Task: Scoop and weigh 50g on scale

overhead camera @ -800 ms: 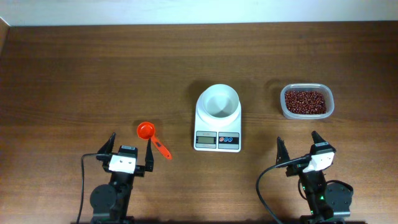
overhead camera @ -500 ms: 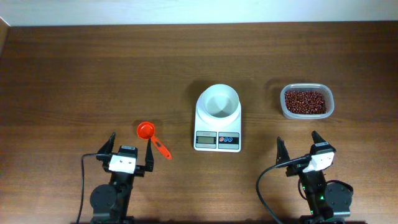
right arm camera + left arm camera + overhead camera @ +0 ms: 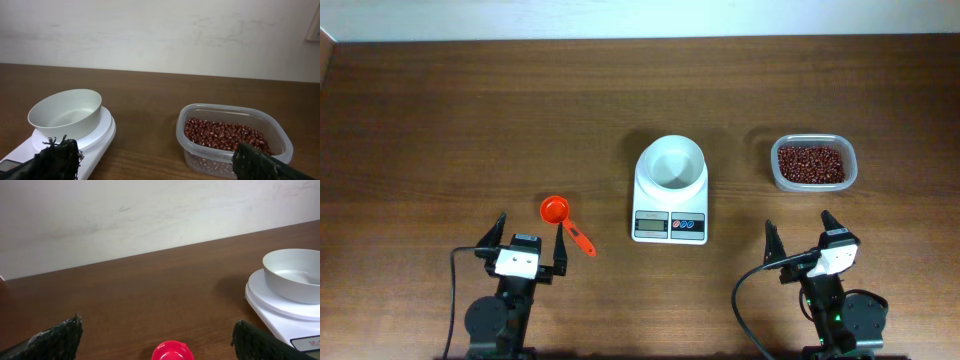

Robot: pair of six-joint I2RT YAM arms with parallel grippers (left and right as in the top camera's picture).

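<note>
Scale (image 3: 670, 190) at frame centre, bowl empty. Left end effector (image 3: 532, 228), right end effector (image 3: 798, 222): both spread apart, holding nothing. Suggest left grips red scoop (image 3: 556, 210) mid-handle, cup level; bean tub (image 3: 812, 163) centre right.

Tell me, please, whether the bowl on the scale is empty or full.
Empty: the bowl shows only a bare white inside, overhead and from the right wrist.

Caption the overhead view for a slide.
Left gripper and right gripper open before orange scoop, empty scale and bean tub on table.
</note>
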